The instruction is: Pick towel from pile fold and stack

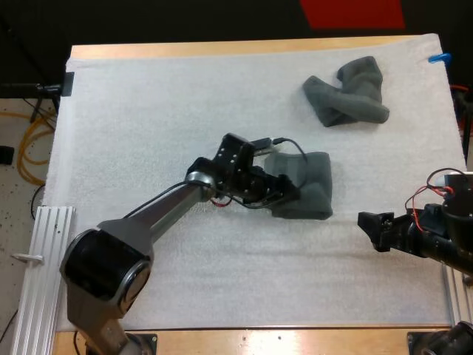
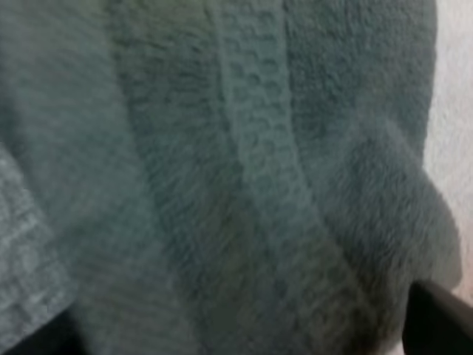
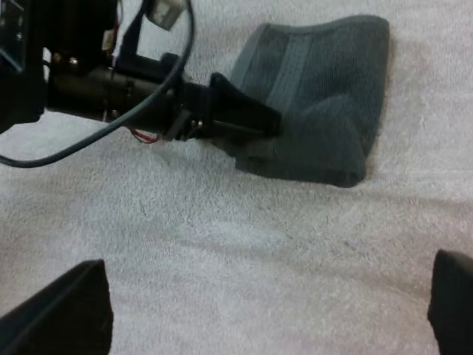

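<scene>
Two towels are lying on the white mat [image 1: 148, 111] | the half-folded towel [image 1: 310, 185] is sitting mid-mat, my left gripper [image 1: 287, 194] is working at its edge, grip I cannot tell | the crumpled towel [image 1: 347, 95] is waiting far right | my right gripper [image 1: 373, 229] is idling wide open | folding underway, stacking not yet begun, I judge.

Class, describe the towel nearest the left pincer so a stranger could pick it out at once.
On the white mat, look to the middle, where the left pincer reaches in. The dark grey-green towel at its tip is the one: roughly folded, unlike the crumpled towel heaped toward the mat's far right corner.
</scene>
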